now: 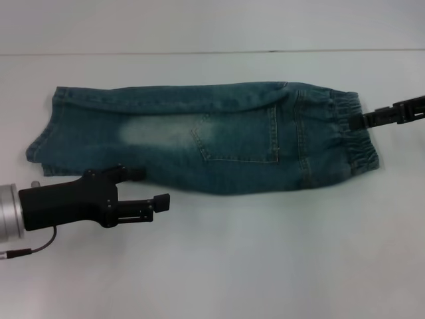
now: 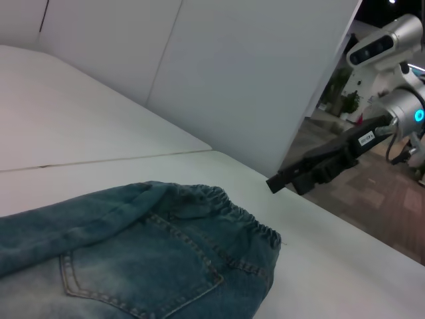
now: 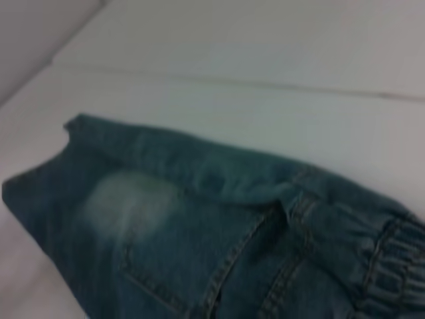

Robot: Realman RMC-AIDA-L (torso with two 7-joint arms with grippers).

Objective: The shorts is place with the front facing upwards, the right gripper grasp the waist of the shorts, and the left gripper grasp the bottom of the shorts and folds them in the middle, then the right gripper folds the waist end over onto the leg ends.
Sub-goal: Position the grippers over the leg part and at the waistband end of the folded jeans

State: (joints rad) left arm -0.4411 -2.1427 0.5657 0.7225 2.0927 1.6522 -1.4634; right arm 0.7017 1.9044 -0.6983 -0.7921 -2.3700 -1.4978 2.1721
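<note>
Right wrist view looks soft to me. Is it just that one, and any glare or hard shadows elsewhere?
Right wrist view: the shorts are blurred throughout, stitching smeared. Head view: sharp, even light, only a faint shadow under the left gripper. Left wrist view: denim sharp, the right gripper darker against the dim background room; no glare on the table.

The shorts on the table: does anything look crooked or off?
Slightly. The shorts are folded lengthwise, but the far layer curls over unevenly, and the leg hems at the robot's left don't line up. No damage visible. The waistband lies puckered, as elastic does.
</note>
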